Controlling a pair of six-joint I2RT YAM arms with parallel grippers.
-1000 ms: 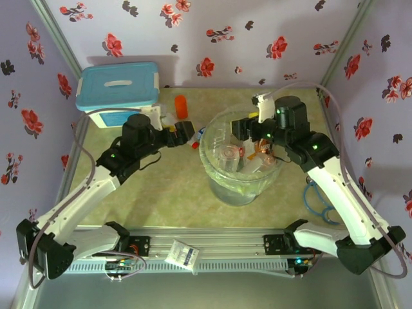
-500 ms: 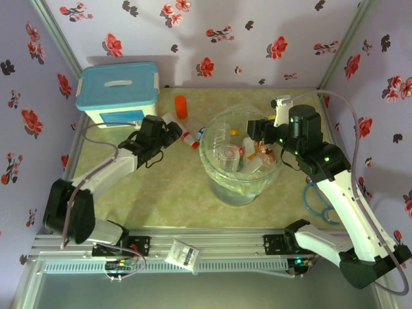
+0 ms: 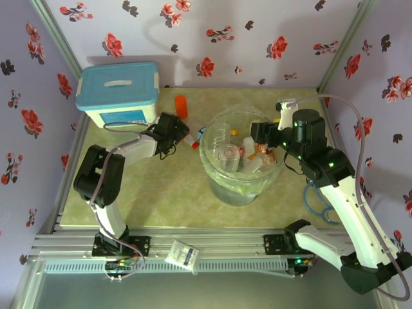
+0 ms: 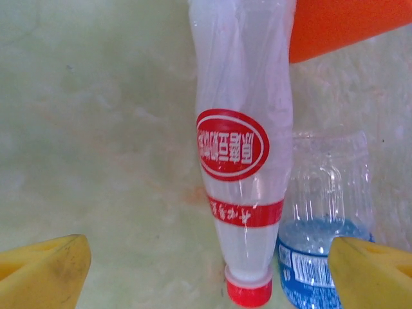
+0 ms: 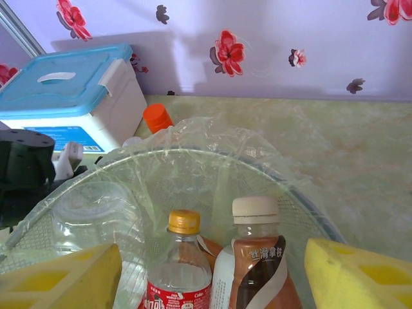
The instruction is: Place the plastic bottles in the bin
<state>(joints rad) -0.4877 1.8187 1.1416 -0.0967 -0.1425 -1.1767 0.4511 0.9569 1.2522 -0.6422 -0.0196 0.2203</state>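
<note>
A clear plastic bottle [image 4: 241,148] with a red oval label and red cap lies on the table with its cap toward the camera. My left gripper [image 4: 207,273] is open and straddles its neck, yellow fingertips [image 4: 42,273] well clear on both sides. A second bottle [image 4: 322,225] with a blue label lies beside it on the right. From above, the left gripper [image 3: 181,132] sits just left of the bin [image 3: 239,192]. My right gripper [image 5: 209,273] hangs open over the bin [image 5: 193,183]. Below it stand an orange-capped bottle [image 5: 183,257] and a white-capped brown bottle [image 5: 261,257], untouched.
A white box with a blue lid [image 3: 118,90] stands at the back left, and a short orange cylinder [image 3: 181,105] beside it touches the far end of the red-capped bottle. A blue cable coil [image 3: 318,199] lies right of the bin. A small packet [image 3: 182,254] rests on the front rail.
The left arm has stretched forward and down until its gripper straddles the red-capped bottle. The right gripper has drawn back to the right over the bin's rim and opened slightly.
</note>
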